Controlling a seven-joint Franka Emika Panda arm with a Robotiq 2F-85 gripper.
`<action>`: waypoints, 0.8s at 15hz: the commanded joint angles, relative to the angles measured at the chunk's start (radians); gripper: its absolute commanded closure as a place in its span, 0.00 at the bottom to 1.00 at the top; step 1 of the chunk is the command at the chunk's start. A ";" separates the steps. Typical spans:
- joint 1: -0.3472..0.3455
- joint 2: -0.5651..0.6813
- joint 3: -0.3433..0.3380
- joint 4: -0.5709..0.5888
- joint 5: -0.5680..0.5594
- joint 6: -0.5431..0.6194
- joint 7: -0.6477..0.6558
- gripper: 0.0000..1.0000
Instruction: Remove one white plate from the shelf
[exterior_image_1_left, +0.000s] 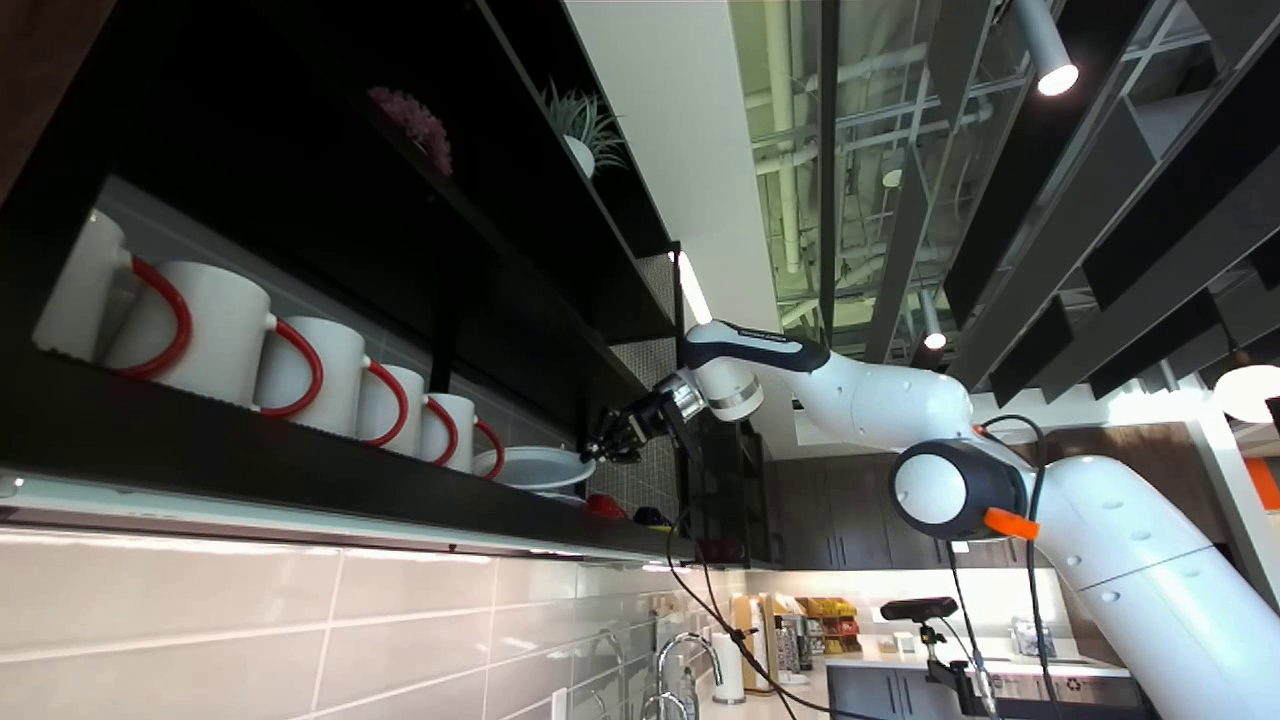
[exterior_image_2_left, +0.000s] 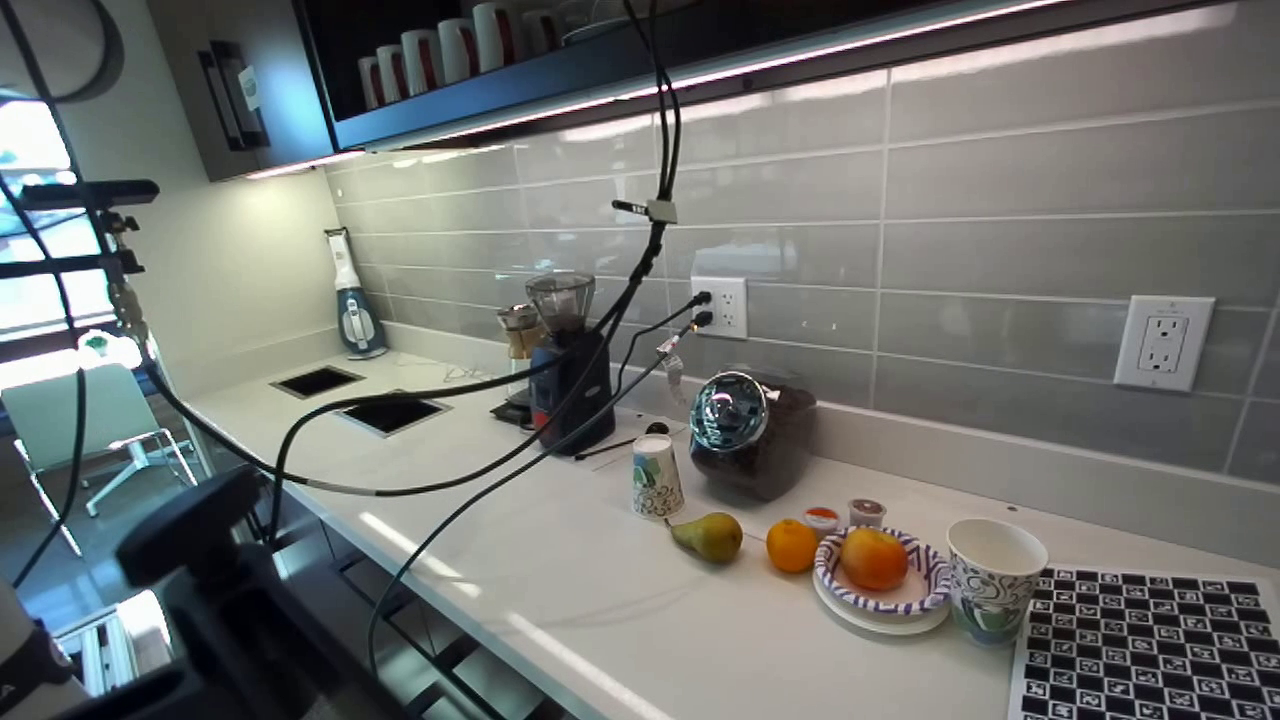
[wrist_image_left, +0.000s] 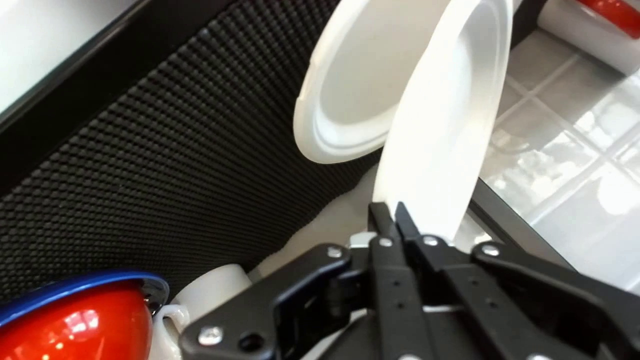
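My gripper (wrist_image_left: 390, 207) is shut on the near rim of a white plate (wrist_image_left: 450, 120), which stretches away from the fingertips in the wrist view. In an exterior view that white plate (exterior_image_1_left: 535, 467) stands tilted above the black shelf (exterior_image_1_left: 300, 470), with the gripper (exterior_image_1_left: 592, 455) at its edge. Another white plate (wrist_image_left: 365, 85) shows beside the held one in the wrist view, apart from the fingers. The part of the rim between the fingertips is hidden. The gripper is out of sight in an exterior view where the shelf (exterior_image_2_left: 480, 105) shows at the top.
White mugs with red handles (exterior_image_1_left: 325, 380) line the same tier beside the plate. A red bowl (wrist_image_left: 100, 320) with a blue-rimmed one and a white cup (wrist_image_left: 215, 285) sit near the gripper. Another shelf tier lies overhead. Cables (exterior_image_2_left: 655, 235) hang from the arm.
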 joint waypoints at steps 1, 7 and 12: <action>-0.012 -0.095 0.009 -0.131 0.088 0.013 0.076 0.99; -0.014 -0.263 -0.001 -0.360 0.094 -0.026 0.092 0.99; -0.028 -0.428 -0.013 -0.592 0.106 -0.102 -0.057 0.99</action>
